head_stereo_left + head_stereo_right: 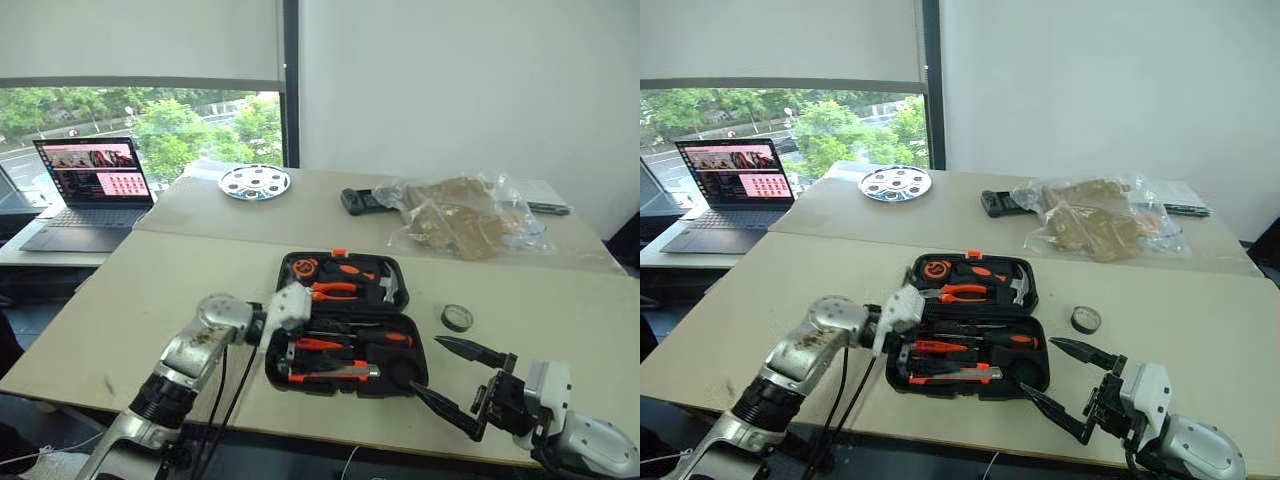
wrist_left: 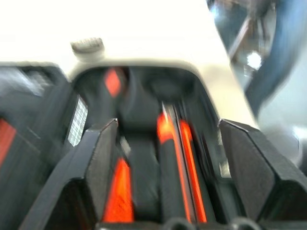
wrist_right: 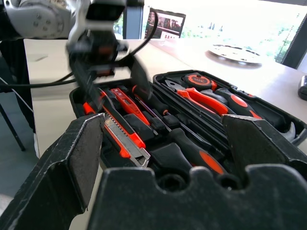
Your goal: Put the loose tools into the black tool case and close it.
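The black tool case (image 1: 283, 268) lies open on the table, its lid flat at the far side. The near half holds a black-and-orange screwdriver (image 1: 372, 338), a slim orange tester (image 1: 318, 344) and the utility knife (image 1: 332, 375). A small black tape roll (image 1: 457, 318) lies on the table right of the case. My left gripper (image 3: 115, 79) hovers over the near half's left end, open, with nothing between its fingers (image 2: 98, 163). My right gripper (image 1: 425, 364) is off the case's near right corner, open and empty, pointing toward the case.
Orange pliers (image 1: 335, 292), a hammer (image 1: 388, 285) and a round tape measure (image 1: 305, 268) fill the lid. On the far table are a white disc (image 1: 255, 182), a flat black gadget (image 1: 360, 202) and a plastic bag (image 1: 460, 215); a laptop is on a side table at the left.
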Controlling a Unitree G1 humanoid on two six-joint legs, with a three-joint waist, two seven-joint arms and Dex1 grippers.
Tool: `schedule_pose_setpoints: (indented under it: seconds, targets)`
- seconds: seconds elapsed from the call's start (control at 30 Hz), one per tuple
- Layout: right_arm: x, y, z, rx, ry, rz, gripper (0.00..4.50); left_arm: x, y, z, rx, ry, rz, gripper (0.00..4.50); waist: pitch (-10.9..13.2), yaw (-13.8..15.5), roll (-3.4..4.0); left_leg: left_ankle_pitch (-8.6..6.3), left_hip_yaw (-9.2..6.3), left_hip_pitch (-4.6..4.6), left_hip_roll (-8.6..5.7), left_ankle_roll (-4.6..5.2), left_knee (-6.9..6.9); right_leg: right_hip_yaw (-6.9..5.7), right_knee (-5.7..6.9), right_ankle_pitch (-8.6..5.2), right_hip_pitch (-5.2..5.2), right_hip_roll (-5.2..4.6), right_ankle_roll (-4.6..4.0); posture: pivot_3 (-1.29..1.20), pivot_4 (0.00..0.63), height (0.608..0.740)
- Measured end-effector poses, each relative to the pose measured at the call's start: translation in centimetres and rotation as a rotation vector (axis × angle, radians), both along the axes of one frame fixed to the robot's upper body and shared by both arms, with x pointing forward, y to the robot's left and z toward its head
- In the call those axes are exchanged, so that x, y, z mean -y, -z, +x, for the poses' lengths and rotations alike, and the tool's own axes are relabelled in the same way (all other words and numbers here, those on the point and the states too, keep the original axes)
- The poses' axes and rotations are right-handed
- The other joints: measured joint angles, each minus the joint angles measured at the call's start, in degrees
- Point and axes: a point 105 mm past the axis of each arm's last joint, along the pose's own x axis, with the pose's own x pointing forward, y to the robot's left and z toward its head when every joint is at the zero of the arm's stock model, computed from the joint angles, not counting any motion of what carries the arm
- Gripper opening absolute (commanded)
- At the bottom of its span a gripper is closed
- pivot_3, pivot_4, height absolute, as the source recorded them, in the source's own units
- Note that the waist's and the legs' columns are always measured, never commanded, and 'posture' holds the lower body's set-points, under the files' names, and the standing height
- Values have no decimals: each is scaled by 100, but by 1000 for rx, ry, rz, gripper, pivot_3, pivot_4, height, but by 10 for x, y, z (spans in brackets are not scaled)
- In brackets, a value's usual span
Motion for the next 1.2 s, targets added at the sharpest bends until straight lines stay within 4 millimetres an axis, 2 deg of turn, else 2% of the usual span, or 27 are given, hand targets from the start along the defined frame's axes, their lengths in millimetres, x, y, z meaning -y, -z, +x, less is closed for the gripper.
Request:
schedule_pose_setpoints:
  seconds: [0.03,0.13,0.2,0.27,0.4,0.47,0.57,0.87,1.2]
  targets:
    - [0,0,0,-1,-1,-1,4500,-6,-3,1,6,-8,-1,3624,0,-33,1,2,0,2,0,-4,-2,0,0,0,0,3,0,0,150,740]
    - [0,-2,1,4,-6,-10,4500,-16,-3,-2,24,4,7,3019,0,-44,1,3,0,3,-1,-6,-2,-1,1,0,0,5,0,0,150,740]
    - [1,-2,2,6,-7,-18,4500,-27,6,-6,40,24,49,2159,0,-44,1,3,2,5,-1,-7,-3,-3,1,0,0,6,-1,0,150,740]
    - [2,-2,1,5,-5,-22,4500,-32,14,-9,39,45,79,1543,0,-35,1,3,2,4,-1,-7,-3,-4,-1,0,0,6,-1,0,150,740]
    - [2,2,-4,-21,2,-20,4500,-27,29,-16,71,83,116,34,0,20,2,-1,2,0,-5,1,-1,-3,-7,-1,3,0,0,0,150,740]
    - [-1,5,-7,-35,-11,-19,4500,-23,39,-14,84,74,134,34,0,18,1,-2,4,0,-5,2,0,-3,-8,0,3,3,0,0,150,740]
    - [-2,-3,0,5,-6,-14,4500,-19,54,-11,73,68,174,34,0,-36,1,-2,10,4,-5,3,0,-2,-4,2,3,4,0,0,150,740]
    - [-1,-2,0,2,4,-11,4500,-12,57,-6,116,70,194,34,-7,-11,7,-6,6,10,-4,9,0,-2,-1,3,12,-8,0,0,150,740]
    - [0,-3,2,6,22,-4,4500,-11,66,-2,2,15,272,34,-43,-26,27,-10,5,20,-4,16,-2,2,-2,6,19,-11,8,0,150,740]
